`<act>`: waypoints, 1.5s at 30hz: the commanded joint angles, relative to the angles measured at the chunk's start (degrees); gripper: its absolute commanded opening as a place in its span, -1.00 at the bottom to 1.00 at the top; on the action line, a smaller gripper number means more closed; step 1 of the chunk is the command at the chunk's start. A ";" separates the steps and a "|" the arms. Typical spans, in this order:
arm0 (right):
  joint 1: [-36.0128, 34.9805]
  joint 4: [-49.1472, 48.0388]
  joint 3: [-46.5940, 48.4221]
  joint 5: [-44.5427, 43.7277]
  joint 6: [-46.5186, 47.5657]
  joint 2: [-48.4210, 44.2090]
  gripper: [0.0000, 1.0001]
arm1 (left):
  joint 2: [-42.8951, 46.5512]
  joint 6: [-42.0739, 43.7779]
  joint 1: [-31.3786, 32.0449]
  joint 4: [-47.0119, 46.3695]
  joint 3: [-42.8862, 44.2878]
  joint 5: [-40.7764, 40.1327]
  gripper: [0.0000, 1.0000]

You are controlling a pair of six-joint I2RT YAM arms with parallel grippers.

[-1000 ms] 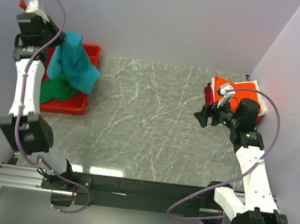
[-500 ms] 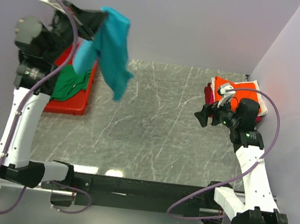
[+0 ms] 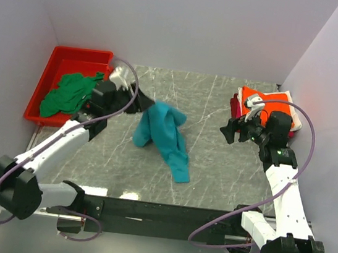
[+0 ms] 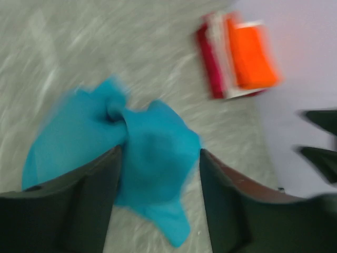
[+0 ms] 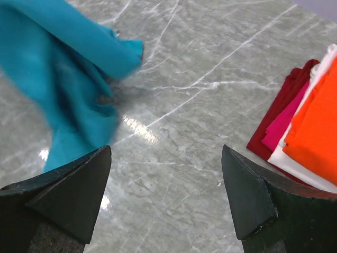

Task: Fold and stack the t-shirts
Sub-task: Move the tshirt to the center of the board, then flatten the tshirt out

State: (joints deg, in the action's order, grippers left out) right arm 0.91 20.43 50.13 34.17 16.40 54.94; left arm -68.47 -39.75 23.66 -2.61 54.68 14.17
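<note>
A crumpled teal t-shirt (image 3: pixel 161 135) lies in a heap on the marble table, left of centre. My left gripper (image 3: pixel 141 98) hangs just behind its upper left edge. In the left wrist view its jaws (image 4: pixel 160 153) stand apart, with the blurred teal t-shirt (image 4: pixel 79 142) lying loose below and ahead of them. A dark green t-shirt (image 3: pixel 67 91) lies bunched in the red bin (image 3: pixel 72 54). The folded stack, orange t-shirt (image 3: pixel 271 109) on top of white and magenta ones, sits at the far right. My right gripper (image 3: pixel 227 131) is open and empty, just left of that stack.
The red bin stands at the table's far left, against the wall. The right wall runs close behind the folded stack (image 5: pixel 316 132). The right wrist view shows bare marble (image 5: pixel 200 105) between the teal t-shirt (image 5: pixel 63 79) and the stack.
My left arm swung the teal t-shirt from above the red bin down to the table's middle, and its jaws opened. The shirt now lies on the marble. The right arm has not moved.
</note>
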 commanded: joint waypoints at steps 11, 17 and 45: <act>-11.52 19.67 0.77 13.40 29.84 12.56 0.68 | 10.02 16.72 2.44 11.42 -9.84 -7.53 0.49; -22.43 10.00 0.14 3.45 29.91 17.21 0.64 | 5.20 15.85 6.31 11.84 -11.88 -6.69 0.49; -34.22 4.89 10.79 -9.83 22.62 40.09 -0.82 | -29.44 39.82 7.37 24.31 30.75 -9.89 0.53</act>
State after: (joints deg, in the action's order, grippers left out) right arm -32.88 23.99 59.79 23.57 38.94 98.39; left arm -97.32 -9.08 31.18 18.46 80.77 -1.30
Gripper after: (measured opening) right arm 0.134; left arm 0.762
